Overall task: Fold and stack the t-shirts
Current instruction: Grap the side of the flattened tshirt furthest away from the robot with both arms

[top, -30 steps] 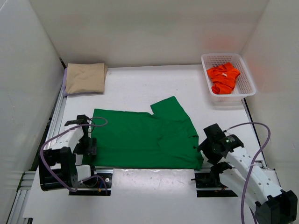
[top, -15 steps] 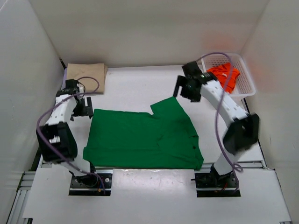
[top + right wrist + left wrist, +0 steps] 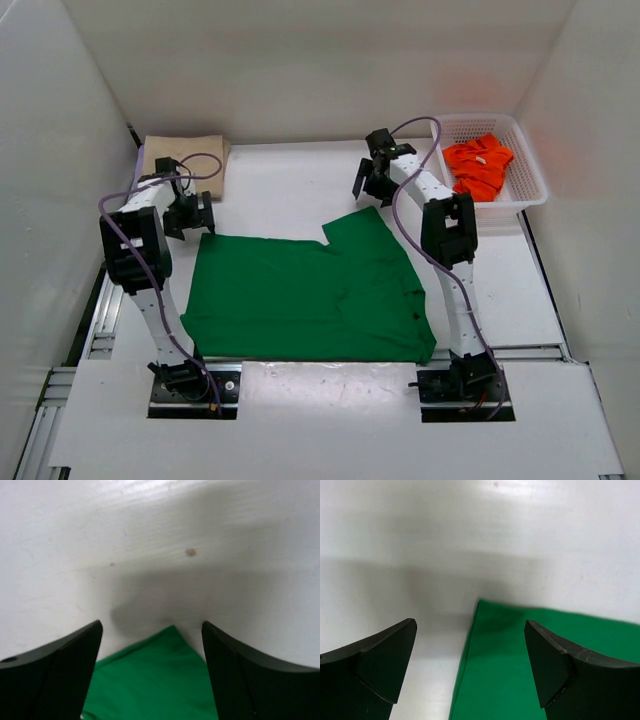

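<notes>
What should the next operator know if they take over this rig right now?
Left pincer: open, holding nothing, above the far-left corner of the green t-shirt.
Right pincer: open, holding nothing, above the green t-shirt's far-right tip.
Green t-shirt: spread flat mid-table.
Tan t-shirt: folded, far-left corner of the table.
Orange-red t-shirt: crumpled in the white basket, far right.
Done: tan folded.
Left: fold green and stack it on tan, then likely the same for orange-red.

Green t-shirt point(image 3: 300, 300), tan t-shirt point(image 3: 182, 166), orange-red t-shirt point(image 3: 478, 168), white basket point(image 3: 495, 210); all seemingly plain.
</notes>
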